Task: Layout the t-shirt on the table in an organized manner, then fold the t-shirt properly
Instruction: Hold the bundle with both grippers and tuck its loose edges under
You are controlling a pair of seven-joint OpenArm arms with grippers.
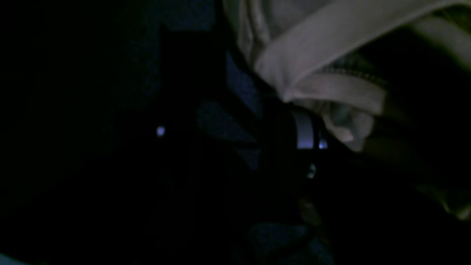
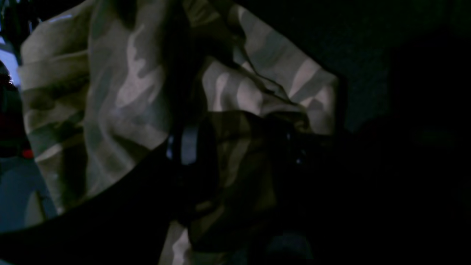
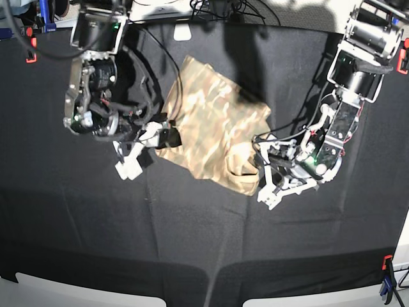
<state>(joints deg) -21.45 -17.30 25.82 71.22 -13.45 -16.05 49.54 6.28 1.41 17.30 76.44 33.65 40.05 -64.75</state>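
Observation:
The camouflage t-shirt (image 3: 214,121) lies crumpled in a rough rectangle on the middle of the black table (image 3: 192,230). My right gripper (image 3: 165,135) is at the shirt's left edge and is part open; in the right wrist view the camo cloth (image 2: 121,92) bunches around the gripper (image 2: 235,154). My left gripper (image 3: 262,167) is at the shirt's lower right corner. In the left wrist view it (image 1: 331,136) is part open beside a folded edge that shows the shirt's pale inside (image 1: 323,55). Both wrist views are very dark.
Red clamps (image 3: 29,52) (image 3: 402,59) hold the cloth at the far corners, and a blue clamp (image 3: 385,281) holds it at the near right. Cables and a white object (image 3: 182,32) lie along the back edge. Bare black cloth stretches in front of the shirt.

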